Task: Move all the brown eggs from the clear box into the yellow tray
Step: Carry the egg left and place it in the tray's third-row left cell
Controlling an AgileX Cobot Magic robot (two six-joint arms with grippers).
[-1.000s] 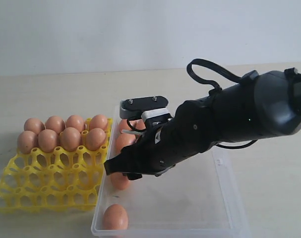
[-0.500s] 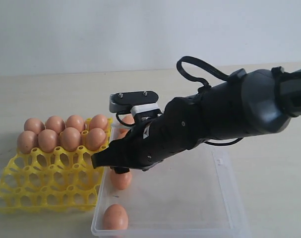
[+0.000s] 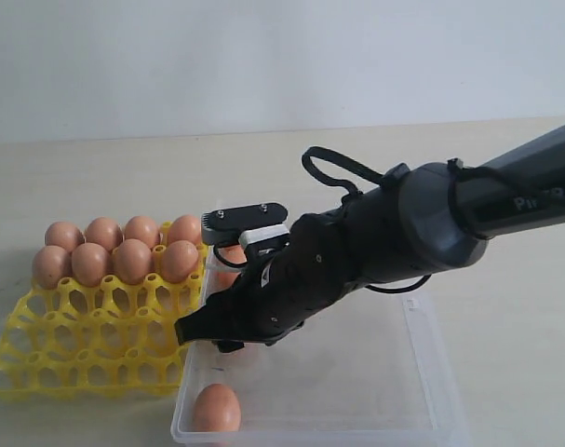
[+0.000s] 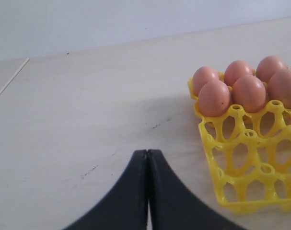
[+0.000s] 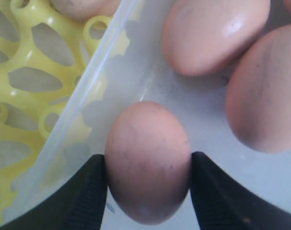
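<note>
My left gripper (image 4: 147, 153) idles near the yellow tray (image 3: 40, 372), jaws pressed together. Eight brown eggs (image 3: 119, 251) fill the tray's far rows. In the clear box (image 3: 422, 372), my right gripper (image 5: 148, 165) has sunk lower, its jaws now clamped on one egg (image 5: 145, 134), seemingly ready for lifting.

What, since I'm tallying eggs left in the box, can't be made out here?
- Exterior view: the right arm hides most of the clear box; only one brown egg shows whole.
- Right wrist view: the frame edges crop the neighbouring eggs.
- Left wrist view: the yellow tray runs off the edge.
</note>
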